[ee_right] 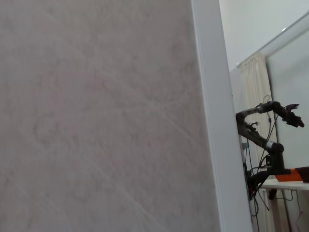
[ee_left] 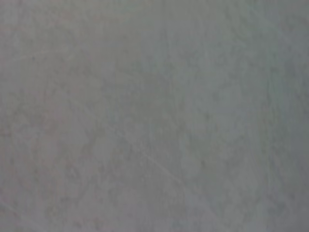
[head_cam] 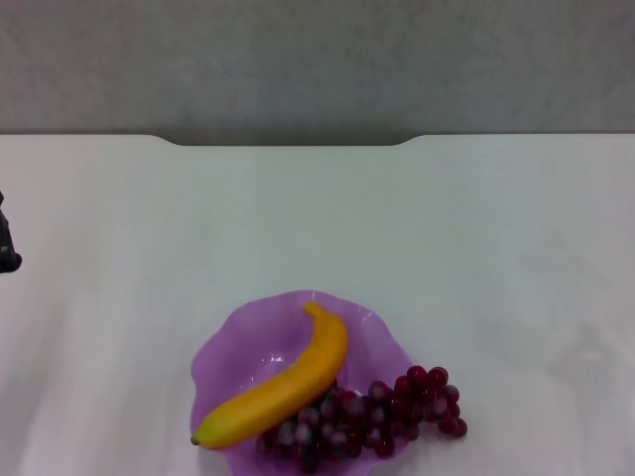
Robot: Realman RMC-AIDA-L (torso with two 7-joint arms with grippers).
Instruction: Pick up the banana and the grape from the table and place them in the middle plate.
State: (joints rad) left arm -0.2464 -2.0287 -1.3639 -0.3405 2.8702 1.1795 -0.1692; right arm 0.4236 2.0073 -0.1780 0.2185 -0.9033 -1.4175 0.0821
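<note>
The banana (head_cam: 283, 384) lies across the purple scalloped plate (head_cam: 243, 347) near the front of the white table (head_cam: 397, 228), its dark tip over the plate's front left rim. The dark red grape bunch (head_cam: 367, 416) lies partly in the plate and partly over its right rim onto the table. A dark part of my left arm (head_cam: 6, 248) shows at the far left edge, well away from the plate. My right gripper is out of view. The left wrist view shows only bare grey surface.
The table's far edge has a wide notch (head_cam: 288, 141) in the middle. The right wrist view shows a grey partition, its edge (ee_right: 212, 121), and another dark robot arm (ee_right: 265, 140) on a stand far off.
</note>
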